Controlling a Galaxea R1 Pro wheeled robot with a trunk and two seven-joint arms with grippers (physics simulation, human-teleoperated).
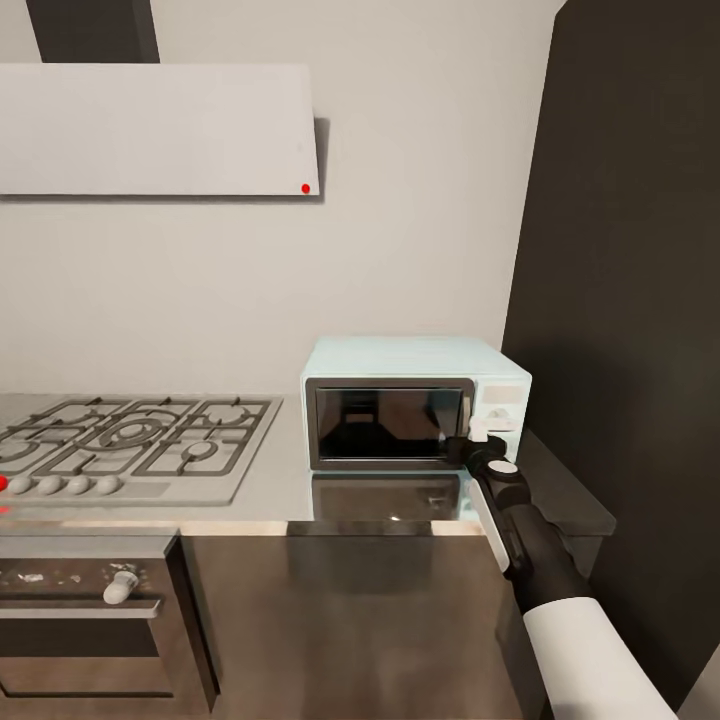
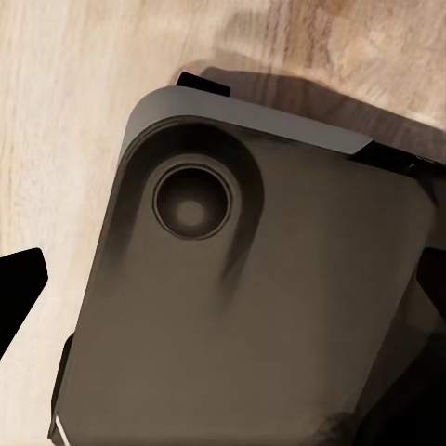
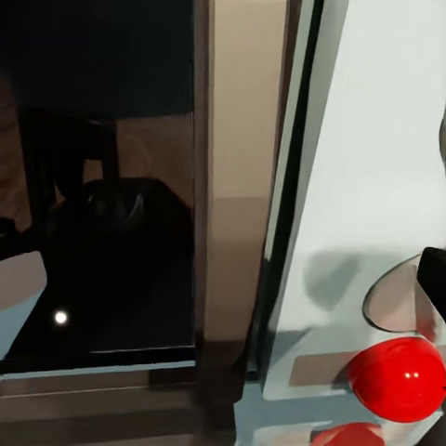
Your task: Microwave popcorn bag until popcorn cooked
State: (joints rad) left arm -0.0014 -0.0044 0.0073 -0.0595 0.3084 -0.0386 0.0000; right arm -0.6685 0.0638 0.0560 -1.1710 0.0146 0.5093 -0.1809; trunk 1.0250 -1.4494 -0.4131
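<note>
1. Your right pincer [image 1: 478, 432] sits at the right edge of the microwave [image 1: 415, 403], lower centre-right of the head view, touching or just short of its control panel; whether its fingers are apart or together, you cannot tell.
2. In the right wrist view the dark door glass [image 3: 98, 186] lies on one side and the pale panel with a red round light [image 3: 401, 376] on the other.
3. The door looks closed, standing on the grey surface [image 1: 280, 480].
4. The left wrist view looks down at the robot's base [image 2: 251, 297] over wood floor [image 2: 65, 121]; that pincer's state can't be judged.
5. Dark shapes behind the glass are too murky to tell bag from reflection.
</note>
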